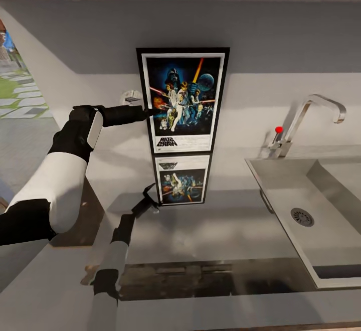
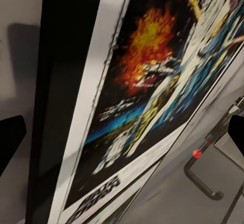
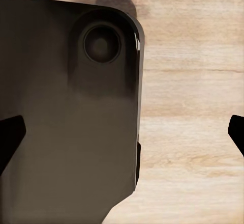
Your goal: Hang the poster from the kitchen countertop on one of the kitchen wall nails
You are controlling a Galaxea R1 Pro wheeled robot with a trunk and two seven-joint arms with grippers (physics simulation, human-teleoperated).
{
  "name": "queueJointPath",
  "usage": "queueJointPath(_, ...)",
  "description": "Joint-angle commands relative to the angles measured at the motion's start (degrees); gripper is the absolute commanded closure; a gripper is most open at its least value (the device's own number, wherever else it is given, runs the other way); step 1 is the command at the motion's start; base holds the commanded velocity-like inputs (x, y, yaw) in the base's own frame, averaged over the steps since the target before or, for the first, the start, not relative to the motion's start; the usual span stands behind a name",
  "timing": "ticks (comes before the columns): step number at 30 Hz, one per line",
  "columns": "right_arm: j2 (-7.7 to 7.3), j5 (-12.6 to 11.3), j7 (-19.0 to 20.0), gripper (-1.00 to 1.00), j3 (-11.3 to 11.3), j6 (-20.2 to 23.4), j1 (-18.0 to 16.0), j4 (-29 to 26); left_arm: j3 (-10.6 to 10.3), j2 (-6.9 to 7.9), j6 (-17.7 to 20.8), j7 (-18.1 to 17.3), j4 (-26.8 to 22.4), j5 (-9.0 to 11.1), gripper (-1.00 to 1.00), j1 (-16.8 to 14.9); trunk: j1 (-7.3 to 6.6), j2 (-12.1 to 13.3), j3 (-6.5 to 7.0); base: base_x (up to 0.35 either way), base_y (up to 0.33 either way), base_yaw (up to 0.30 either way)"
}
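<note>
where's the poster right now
In the head view the poster stands upright at the back of the kitchen countertop against the grey wall, left of the tap and sink, with the left gripper at its left edge.

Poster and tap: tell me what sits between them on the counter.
Nothing sits there. In the head view, bare glossy countertop and pale wall separate the poster from the tap.
</note>
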Motion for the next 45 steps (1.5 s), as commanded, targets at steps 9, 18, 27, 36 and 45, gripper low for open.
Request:
queueJointPath(9,-0.01,0.04,0.01,-1.0,0.04,-0.06,0.03,-0.09,0.15,-0.02,0.44,-0.2,-0.04,-0.02,-1.0,-0.04,0.0,-0.02,-0.23,0.0,0.0,0.0)
queueJointPath(18,-0.01,0.04,0.01,-1.0,0.04,-0.06,0.03,-0.09,0.15,-0.02,0.44,-0.2,-0.04,-0.02,-1.0,-0.04,0.0,-0.02,-0.89,0.0,0.0,0.0)
queueJointPath(27,-0.01,0.04,0.01,-1.0,0.04,-0.06,0.03,-0.09,0.15,-0.02,0.44,-0.2,-0.04,-0.02,-1.0,-0.04,0.0,-0.02,-1.05,0.0,0.0,0.0)
queueJointPath(36,-0.01,0.04,0.01,-1.0,0.04,-0.06,0.03,-0.09,0.15,-0.02,0.44,-0.2,-0.04,-0.02,-1.0,-0.04,0.0,-0.02,-1.53,0.0,0.0,0.0)
queueJointPath(45,-0.01,0.04,0.01,-1.0,0.04,-0.06,0.03,-0.09,0.15,-0.02,0.44,-0.2,-0.12,-0.02,-1.0,-0.04,0.0,-0.02,-1.59,0.0,0.0,-0.027)
